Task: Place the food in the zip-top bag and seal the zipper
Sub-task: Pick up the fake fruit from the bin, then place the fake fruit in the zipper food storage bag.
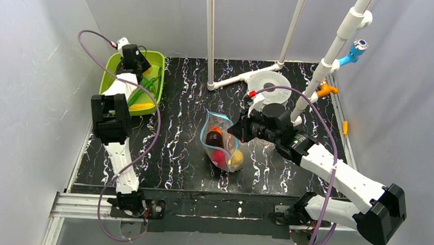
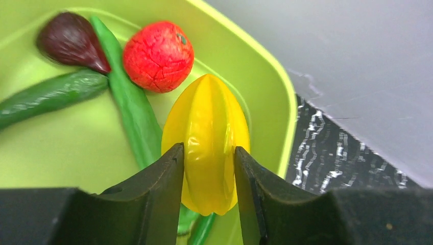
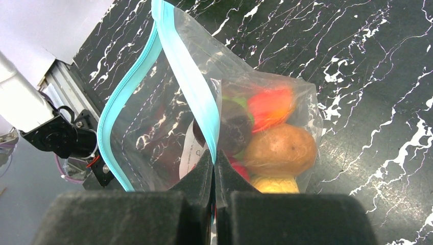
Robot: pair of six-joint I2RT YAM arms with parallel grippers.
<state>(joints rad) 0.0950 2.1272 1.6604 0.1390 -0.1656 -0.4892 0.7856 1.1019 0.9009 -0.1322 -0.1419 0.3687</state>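
At the table's far left, my left gripper (image 2: 208, 151) is closed partway, clamping the sides of a yellow star fruit (image 2: 207, 115) at the lime-green tray (image 2: 244, 56), where a red fruit (image 2: 158, 55) and green pods (image 2: 130, 109) lie. At mid-table, my right gripper (image 3: 214, 155) is pinched tight on the zipper (image 3: 188, 76) of the zip-top bag (image 3: 148, 122). The bag's mouth gapes toward the far side, with a potato (image 3: 278, 149) and other food inside.
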